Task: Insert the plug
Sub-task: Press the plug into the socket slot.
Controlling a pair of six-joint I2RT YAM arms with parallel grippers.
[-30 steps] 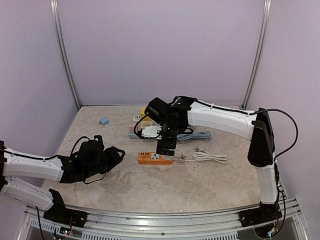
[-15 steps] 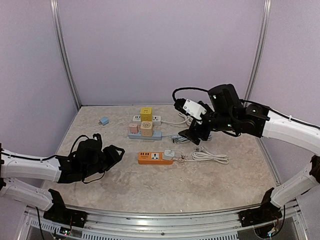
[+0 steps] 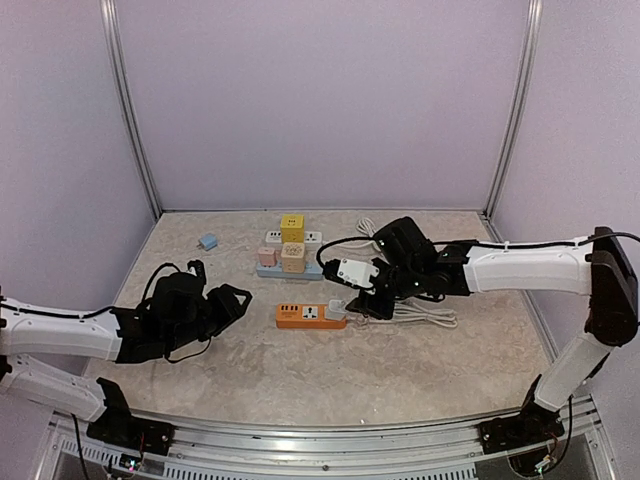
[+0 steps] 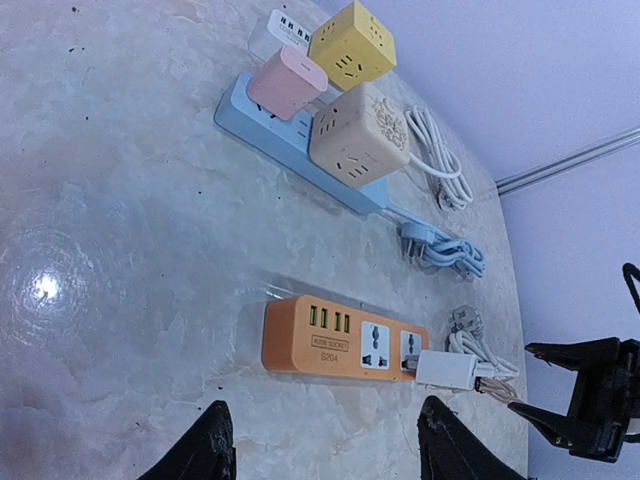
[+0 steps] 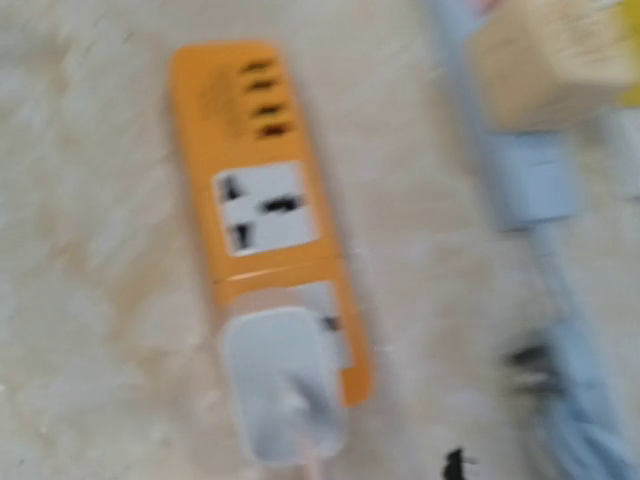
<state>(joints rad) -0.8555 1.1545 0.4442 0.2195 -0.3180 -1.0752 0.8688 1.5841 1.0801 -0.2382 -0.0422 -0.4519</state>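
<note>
The orange power strip (image 3: 308, 316) lies flat mid-table. The white plug (image 3: 338, 309) rests at its right end, over the last socket; how deep it sits I cannot tell. In the left wrist view the plug (image 4: 447, 370) butts against the strip (image 4: 330, 338). My right gripper (image 3: 368, 304) is low beside the plug's cord side, and that same view shows its black fingers (image 4: 560, 352) apart, not on the plug. The right wrist view is blurred, with plug (image 5: 285, 385) and strip (image 5: 255, 140) below. My left gripper (image 4: 325, 455) hovers open, left of the strip, holding nothing.
Behind the orange strip lies a blue strip (image 4: 270, 125) carrying a pink adaptor (image 4: 287, 82) and a beige cube (image 4: 358, 135). A yellow cube (image 3: 292, 227) stands further back. A small blue adaptor (image 3: 208, 241) sits far left. Coiled white cable (image 3: 425, 316) lies right of the plug.
My right arm left the plug at the strip, swung up and to the right, then came back down beside the plug. The left arm has stayed put.
</note>
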